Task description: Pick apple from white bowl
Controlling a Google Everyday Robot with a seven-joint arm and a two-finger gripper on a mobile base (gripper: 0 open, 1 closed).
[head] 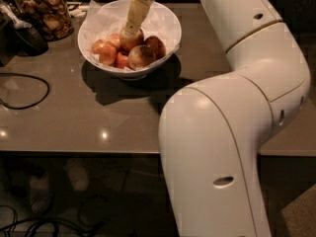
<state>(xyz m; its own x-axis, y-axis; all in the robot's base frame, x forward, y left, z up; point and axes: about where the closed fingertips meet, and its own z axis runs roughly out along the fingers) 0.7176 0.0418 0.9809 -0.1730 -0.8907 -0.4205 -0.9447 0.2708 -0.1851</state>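
The white bowl (pixel 168 21), lined with crumpled white paper, stands at the back of the brown table. It holds several apples. The yellow-green apple with a reddish blush (pixel 134 41) lies near the middle of the pile. My gripper (pixel 130 32) reaches down into the bowl from above, its tan tip on the top of that apple. Redder apples lie around it at the left (pixel 103 52), front (pixel 142 57) and right (pixel 156 45).
A glass jar of brown snacks (pixel 43 11) stands left of the bowl, with a dark object (pixel 24 39) beside it. A black cable (pixel 29 94) loops over the table's left part. My large white arm (pixel 222 132) fills the right side. The table's front edge (pixel 79 151) runs across.
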